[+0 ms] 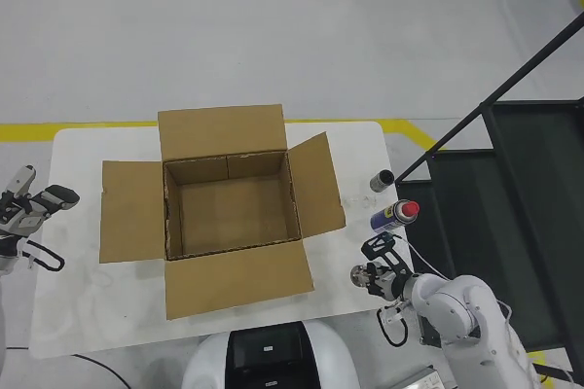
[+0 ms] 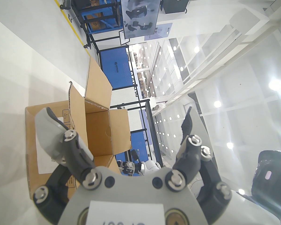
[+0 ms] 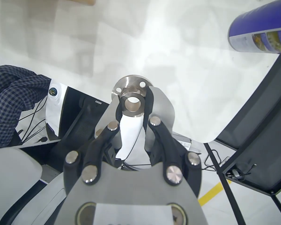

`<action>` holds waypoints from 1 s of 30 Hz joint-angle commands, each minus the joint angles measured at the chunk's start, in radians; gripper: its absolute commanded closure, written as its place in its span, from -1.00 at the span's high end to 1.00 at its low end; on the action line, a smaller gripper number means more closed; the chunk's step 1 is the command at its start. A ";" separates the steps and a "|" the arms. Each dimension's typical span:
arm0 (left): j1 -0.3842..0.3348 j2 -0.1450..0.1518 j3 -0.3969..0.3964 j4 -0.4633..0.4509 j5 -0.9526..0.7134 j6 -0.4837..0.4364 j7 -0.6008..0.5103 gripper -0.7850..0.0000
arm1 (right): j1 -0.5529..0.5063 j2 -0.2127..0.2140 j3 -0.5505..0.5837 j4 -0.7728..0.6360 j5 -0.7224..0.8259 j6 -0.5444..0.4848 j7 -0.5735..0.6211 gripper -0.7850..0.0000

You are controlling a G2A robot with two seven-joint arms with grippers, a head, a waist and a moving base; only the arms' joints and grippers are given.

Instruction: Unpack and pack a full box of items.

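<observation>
So the cardboard box (image 1: 232,214) sat open in the middle of the white table (image 1: 88,301), a bit above center in the top view, all four flaps folded out flat and its bare brown floor showing. The right gripper (image 3: 132,105) was down in the lower right of the top view, near the table's front edge and just off the corner of the box's near flap, not touching it. Its fingers were pinched on a small metal flange (image 3: 130,89), a round steel piece with bolt holes and a short hollow neck, and the neck sat right between the black pads. I couldn't tell whether the flange was resting on the table or held just above it. Right of the box, a blue spray can (image 1: 395,215) with a red cap stood upright near the table's right edge, just above that gripper in the frame, and a small dark cylinder (image 1: 382,181) stood a little farther up. The left gripper (image 1: 24,199) hung out at the far left of the top view, past the table's left edge and well apart from the box, with its fingers (image 2: 46,127) spread wide and nothing between them. Its wrist camera looked across at the box's side wall and a raised flap.
</observation>
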 commanded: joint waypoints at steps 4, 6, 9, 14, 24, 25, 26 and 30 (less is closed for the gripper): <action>0.000 0.000 0.000 0.000 0.000 0.000 0.000 1.00 | 0.058 0.001 -0.043 0.102 -0.032 0.018 -0.042 -1.00; 0.000 0.000 0.000 0.000 0.000 0.000 0.000 1.00 | 0.087 0.001 -0.058 0.142 -0.047 0.024 -0.053 -1.00; 0.000 0.000 0.000 0.000 0.000 0.000 0.000 1.00 | 0.127 0.001 -0.074 0.200 -0.039 0.036 -0.070 -1.00; 0.000 0.000 0.000 0.000 0.000 0.000 0.000 1.00 | 0.172 0.003 -0.088 0.256 -0.055 0.067 -0.073 -1.00; 0.000 0.000 0.000 0.000 0.000 0.000 0.000 1.00 | 0.203 0.005 -0.131 0.301 -0.101 0.117 -0.092 -1.00; 0.000 0.000 0.000 0.000 0.000 0.000 0.000 1.00 | 0.206 0.005 -0.137 0.306 -0.103 0.120 -0.095 -1.00; 0.000 0.000 0.000 0.000 0.000 0.000 0.000 1.00 | 0.210 0.005 -0.142 0.313 -0.103 0.124 -0.099 -1.00; 0.000 0.000 0.000 0.000 0.000 0.000 0.000 1.00 | 0.237 0.003 -0.167 0.355 -0.110 0.134 -0.112 -1.00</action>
